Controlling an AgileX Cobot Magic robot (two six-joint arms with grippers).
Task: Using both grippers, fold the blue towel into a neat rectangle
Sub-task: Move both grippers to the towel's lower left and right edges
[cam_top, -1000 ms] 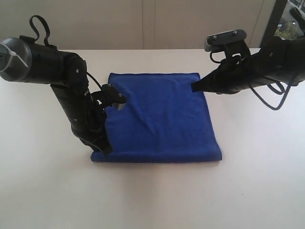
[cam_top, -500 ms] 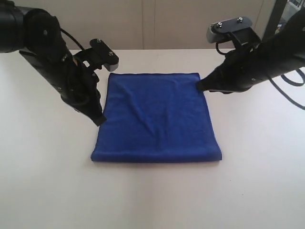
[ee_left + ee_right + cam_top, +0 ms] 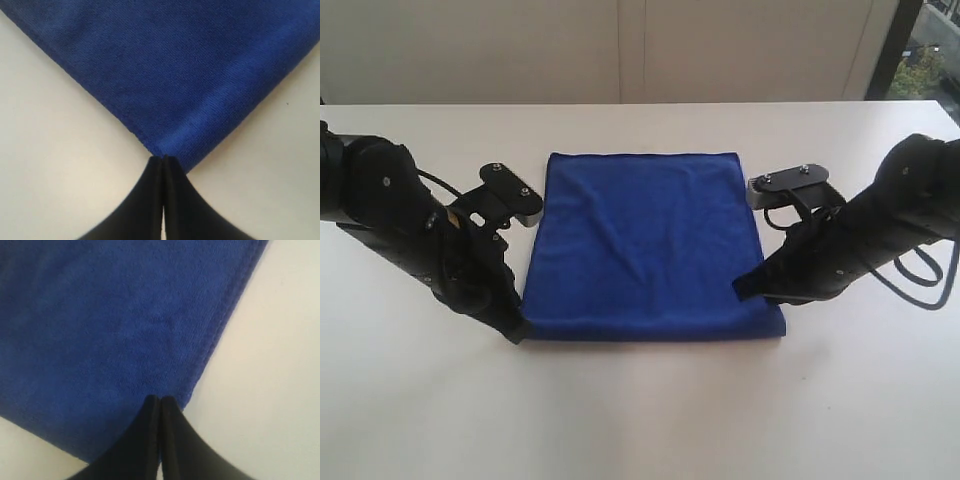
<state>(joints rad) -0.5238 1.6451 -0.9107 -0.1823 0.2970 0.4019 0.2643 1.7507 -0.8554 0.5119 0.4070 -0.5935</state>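
Note:
The blue towel (image 3: 645, 240) lies flat on the white table as a folded, roughly square pad, with its thick fold along the near edge. My left gripper (image 3: 517, 330) is low at the near left corner. In the left wrist view its fingers are shut, tips (image 3: 163, 159) just above the very corner of the towel (image 3: 175, 75), with no cloth seen between them. My right gripper (image 3: 740, 287) is moving, shut, over the right edge close to the near right corner. Its tips (image 3: 160, 399) are over the towel (image 3: 110, 330), just inside the hem.
The white table (image 3: 640, 420) stretches bare around the towel on all sides. A pale wall stands behind its far edge, and a dark window frame (image 3: 900, 45) rises at the far right.
The left arm has come down from the towel's left edge to the near left corner. The right arm has moved from the far right corner down to the right edge near the front.

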